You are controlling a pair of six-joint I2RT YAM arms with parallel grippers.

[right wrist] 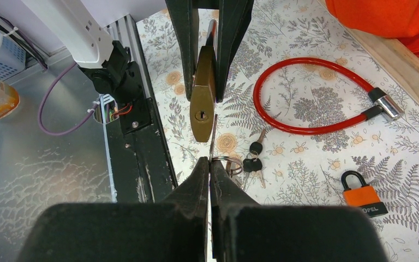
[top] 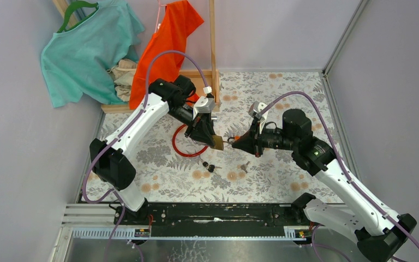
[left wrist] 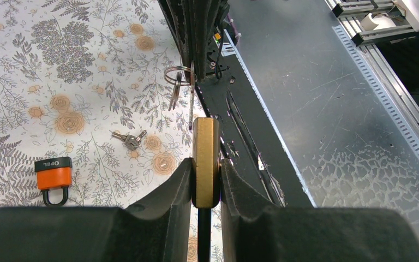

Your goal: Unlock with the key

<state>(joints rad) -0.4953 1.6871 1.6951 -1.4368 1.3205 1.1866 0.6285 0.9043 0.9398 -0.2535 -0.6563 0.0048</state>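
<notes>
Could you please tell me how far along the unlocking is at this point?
Done: the left claw grips the brass padlock with its keyhole facing the right claw, which pinches a key on a ring. In hand: the key's tip is at the padlock's end, but the keyhole still shows empty. Left: insert the key, turn it and open the lock.

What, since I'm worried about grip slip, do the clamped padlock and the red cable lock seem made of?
Clamped padlock: probably brass, matte yellow-gold metal, slightly tarnished. Red cable lock: likely a glossy plastic sleeve over cable, judging by highlights; its end piece looks like polished silvery metal.
</notes>
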